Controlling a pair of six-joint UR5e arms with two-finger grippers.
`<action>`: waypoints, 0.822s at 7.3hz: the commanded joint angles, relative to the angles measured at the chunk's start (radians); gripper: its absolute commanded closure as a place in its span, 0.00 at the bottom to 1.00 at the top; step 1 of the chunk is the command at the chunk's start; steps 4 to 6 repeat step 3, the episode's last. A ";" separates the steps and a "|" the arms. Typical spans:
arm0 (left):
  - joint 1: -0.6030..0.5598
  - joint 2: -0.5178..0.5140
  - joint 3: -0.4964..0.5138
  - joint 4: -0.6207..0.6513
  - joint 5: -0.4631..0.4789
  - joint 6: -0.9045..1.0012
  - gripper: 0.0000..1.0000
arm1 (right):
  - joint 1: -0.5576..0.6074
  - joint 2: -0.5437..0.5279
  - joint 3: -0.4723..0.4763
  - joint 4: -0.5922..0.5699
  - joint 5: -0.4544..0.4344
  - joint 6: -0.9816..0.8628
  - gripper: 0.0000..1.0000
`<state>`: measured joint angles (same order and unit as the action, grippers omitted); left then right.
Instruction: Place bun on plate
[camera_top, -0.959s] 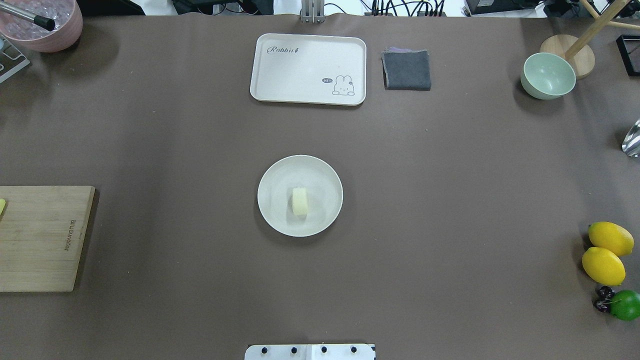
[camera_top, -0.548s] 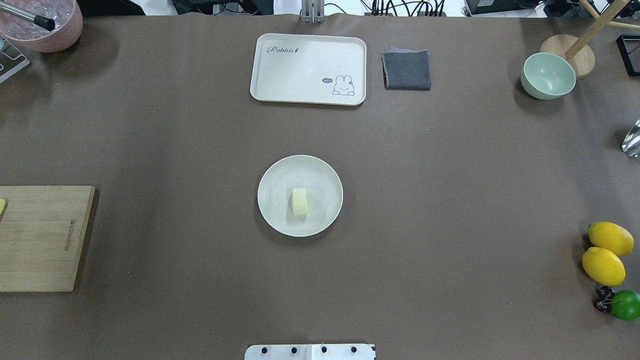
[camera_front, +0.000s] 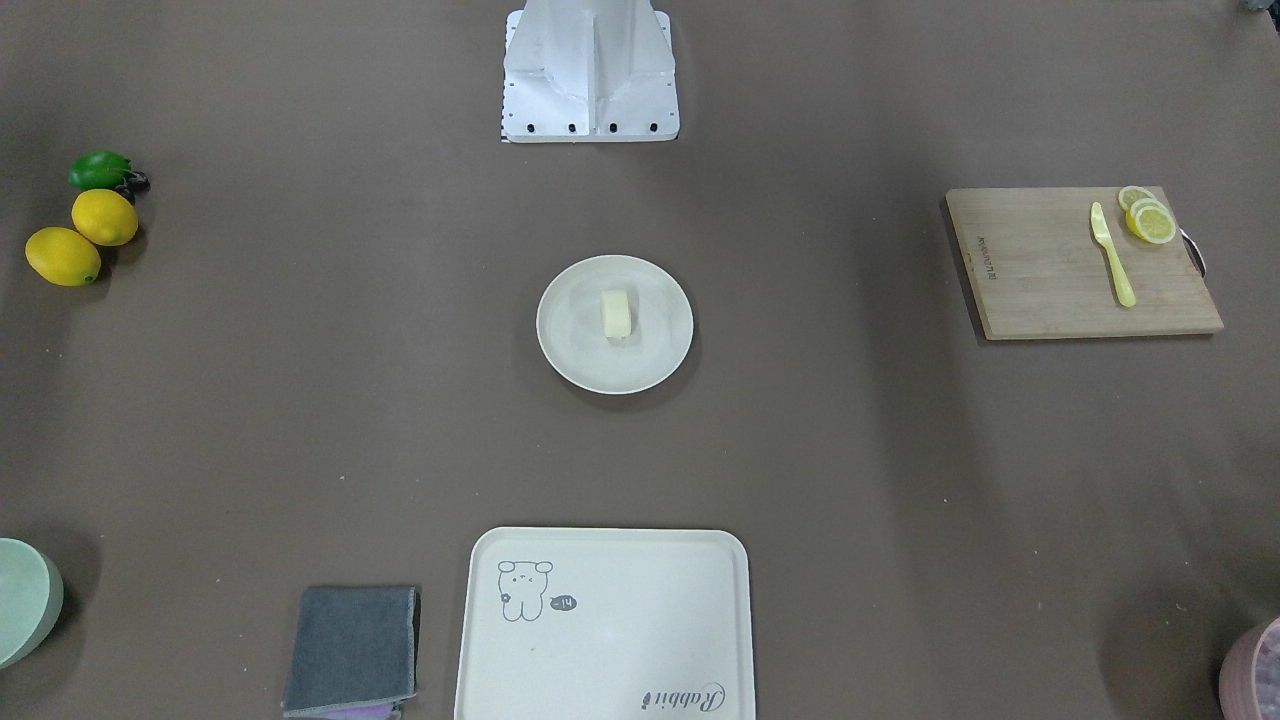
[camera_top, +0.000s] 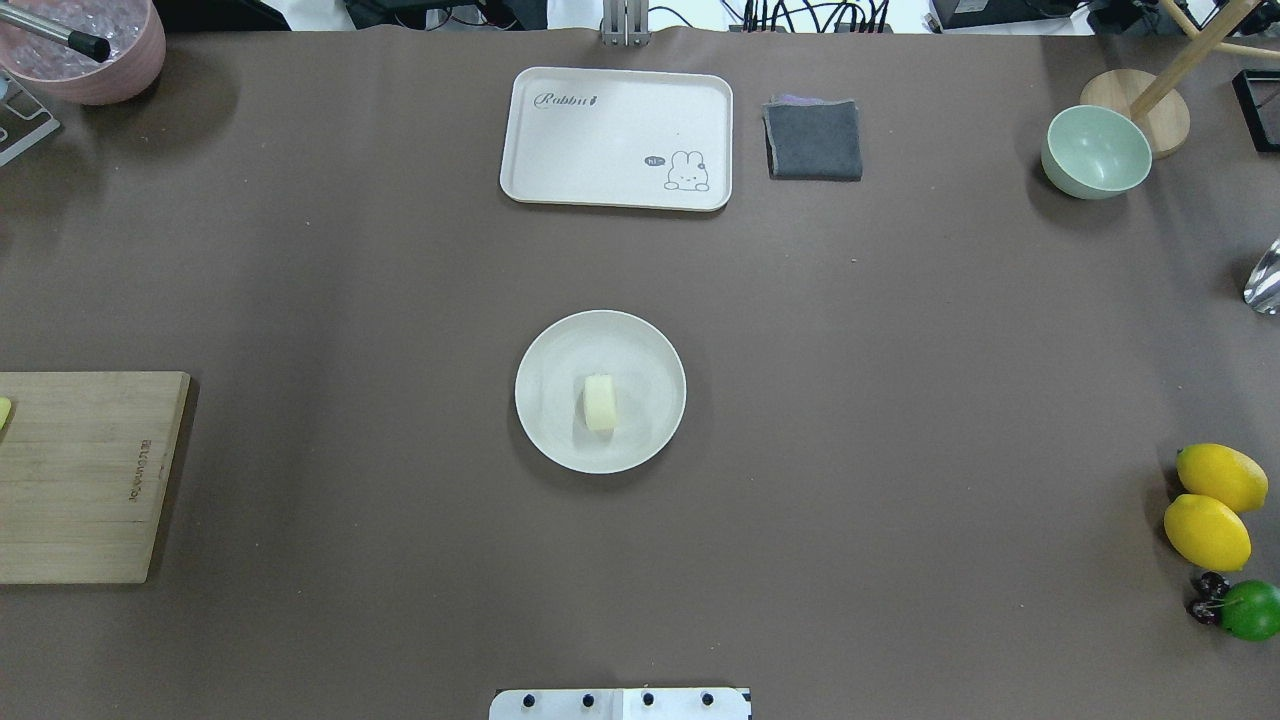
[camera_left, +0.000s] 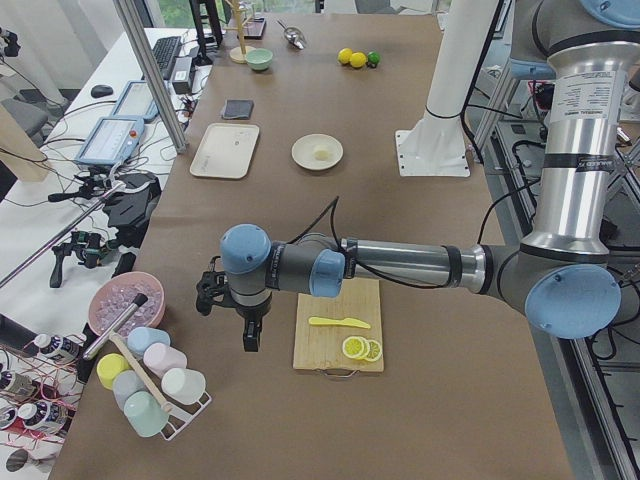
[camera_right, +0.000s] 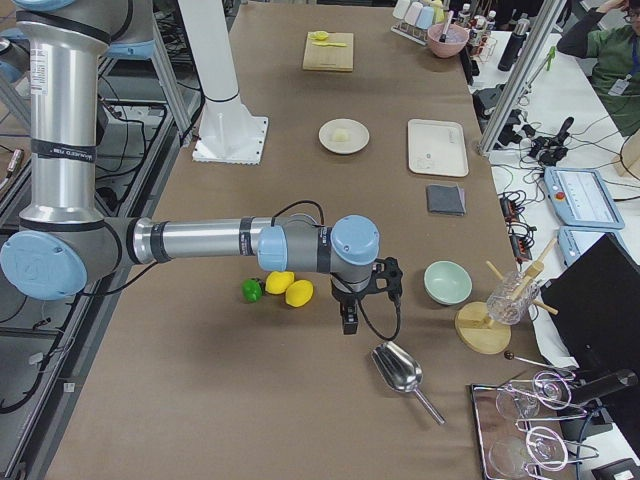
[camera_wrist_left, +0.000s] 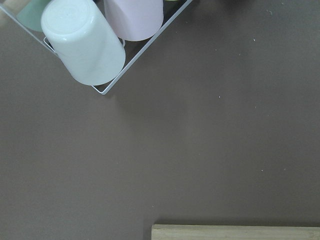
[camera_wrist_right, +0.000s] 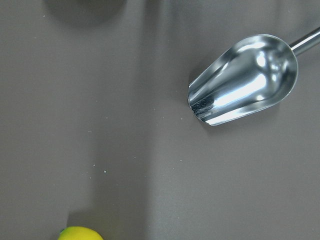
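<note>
The small pale bun (camera_top: 599, 402) lies near the middle of the round cream plate (camera_top: 650, 370) at the table's centre; the front-facing view shows the bun (camera_front: 616, 314) on the plate (camera_front: 662, 340) too. Neither arm reaches over the plate. My left gripper (camera_left: 252, 340) hangs far off at the table's left end, between the cup rack and the cutting board. My right gripper (camera_right: 347, 322) hangs at the right end, beside the lemons and above the scoop. Both show only in the side views, so I cannot tell whether they are open or shut.
A cream tray (camera_top: 615, 135) and a grey cloth (camera_top: 813, 140) lie at the far edge. A green bowl (camera_top: 1095, 150), two lemons (camera_top: 1207, 530), a lime (camera_top: 1251, 609) and a metal scoop (camera_wrist_right: 240, 80) occupy the right end. The cutting board (camera_front: 1050, 270), cup rack (camera_wrist_left: 82, 45) and pink bowl (camera_top: 85, 45) occupy the left.
</note>
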<state>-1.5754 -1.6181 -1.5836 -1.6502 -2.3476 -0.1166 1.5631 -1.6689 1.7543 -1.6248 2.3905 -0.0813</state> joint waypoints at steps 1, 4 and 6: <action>0.000 -0.002 0.001 0.001 -0.001 0.000 0.02 | 0.000 -0.003 0.001 0.002 -0.002 0.000 0.00; 0.000 0.001 -0.001 0.000 0.001 0.001 0.02 | 0.000 -0.009 0.001 0.003 0.002 0.000 0.00; 0.000 0.001 -0.001 0.000 0.001 0.001 0.02 | 0.000 -0.009 0.001 0.003 0.002 0.000 0.00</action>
